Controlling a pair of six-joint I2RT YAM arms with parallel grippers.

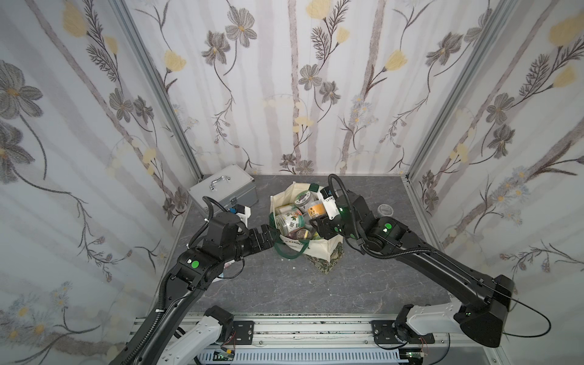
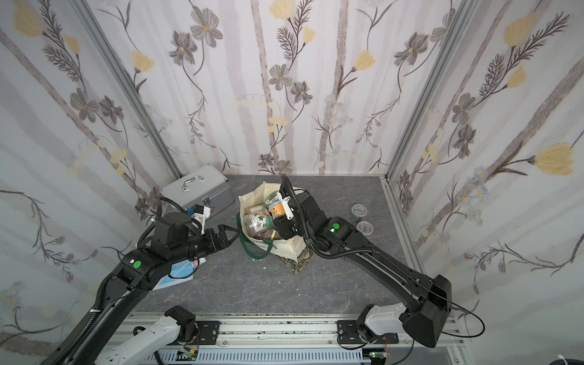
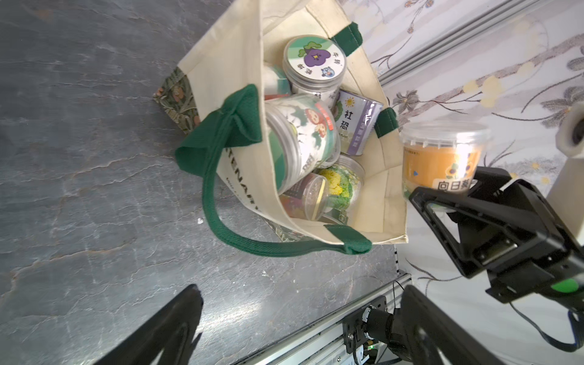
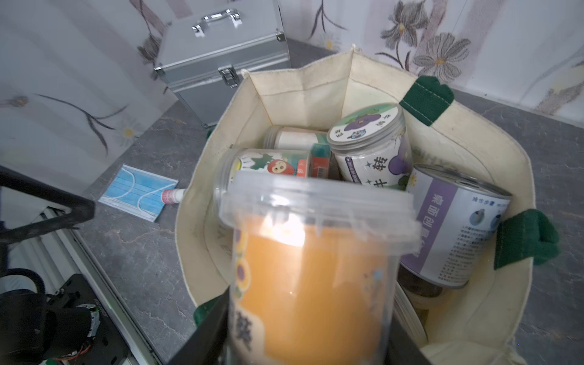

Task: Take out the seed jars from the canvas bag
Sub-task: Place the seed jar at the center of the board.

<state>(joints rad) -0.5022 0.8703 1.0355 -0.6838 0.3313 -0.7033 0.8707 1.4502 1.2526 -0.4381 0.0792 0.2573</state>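
Silver case [image 1: 222, 189] by wall; blue mask [image 4: 139, 191], pink-capped bottle [image 4: 172, 196] just beside

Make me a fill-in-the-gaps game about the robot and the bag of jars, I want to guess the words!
1. The right gripper is shut on a jar with an ____ label.
2. The left gripper holds nothing; its jaws are ____.
3. The canvas bag has dark ____ handles.
4. The metal case is ____ in colour.

Missing words: orange; open; green; silver.
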